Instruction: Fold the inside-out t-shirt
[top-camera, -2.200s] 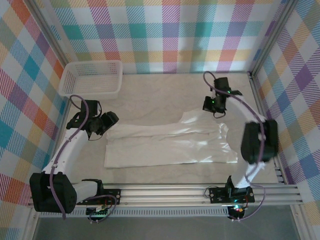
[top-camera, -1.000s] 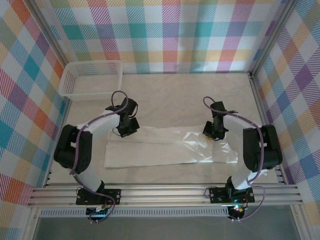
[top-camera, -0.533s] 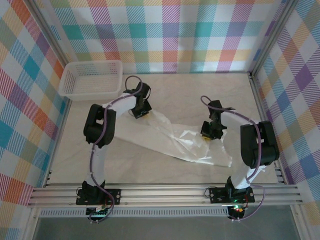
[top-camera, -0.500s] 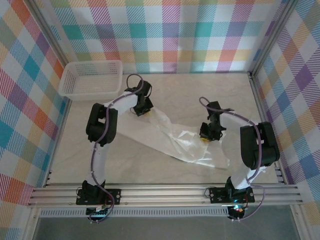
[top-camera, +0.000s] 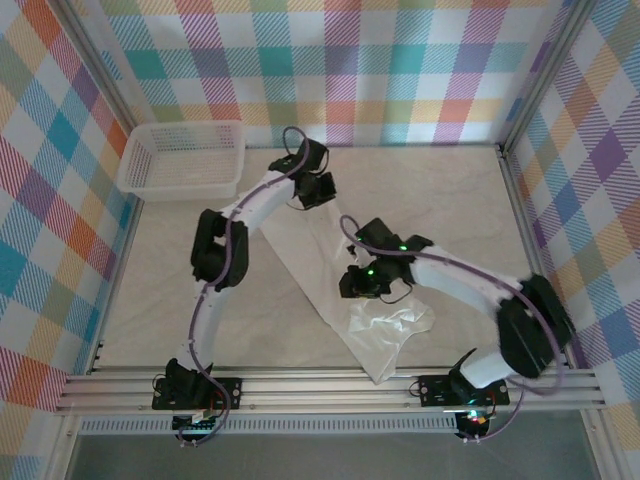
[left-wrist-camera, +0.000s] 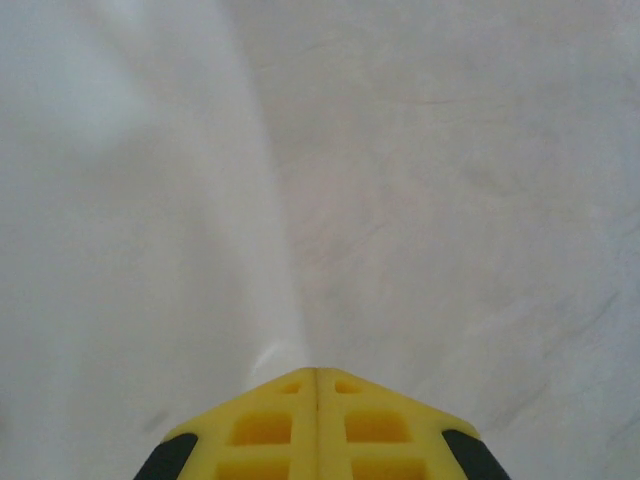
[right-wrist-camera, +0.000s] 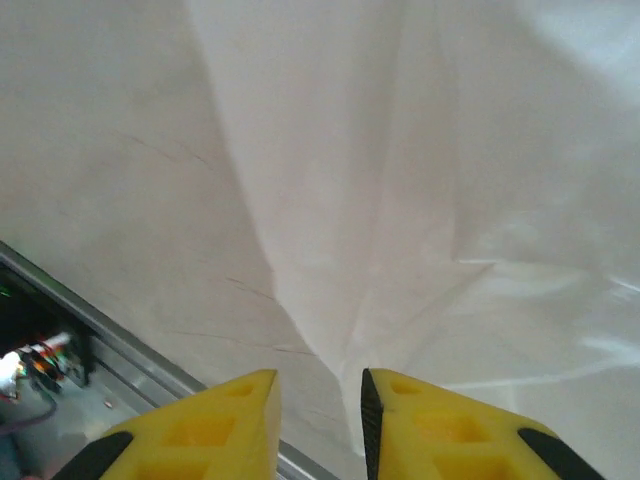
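One white t-shirt (top-camera: 305, 240), drawn out into a long narrow band, slanting over the table (top-camera: 170, 300) from near the middle of the far edge down to the near edge, a little right of centre. Crumpled and bunched at the near end, flatter toward the far end. No print to be made out on it.

Judged very light, thin and limp: no stiffness at all, following every pull, wrinkling easily, sliding easily over the smooth table. Not fragile, but quickly dragged out of shape with one end clamped. Better to take hold at a hem, a corner or a shoulder seam, pinching all layers from the edge, and not in the flat middle, where probably only the top layer would come up.

Left gripper (top-camera: 320, 192): at the far end of the band, closed flat, yellow fingers pressed together with a bit of cloth pinched between them.

Right gripper (top-camera: 363, 285): over the middle of the band, fingers parted by a narrow gap, nothing between them. Creased cloth spread just under the tips; impossible to say if touching.

White mesh basket (top-camera: 180, 128) in the far left corner, well apart from the cloth.
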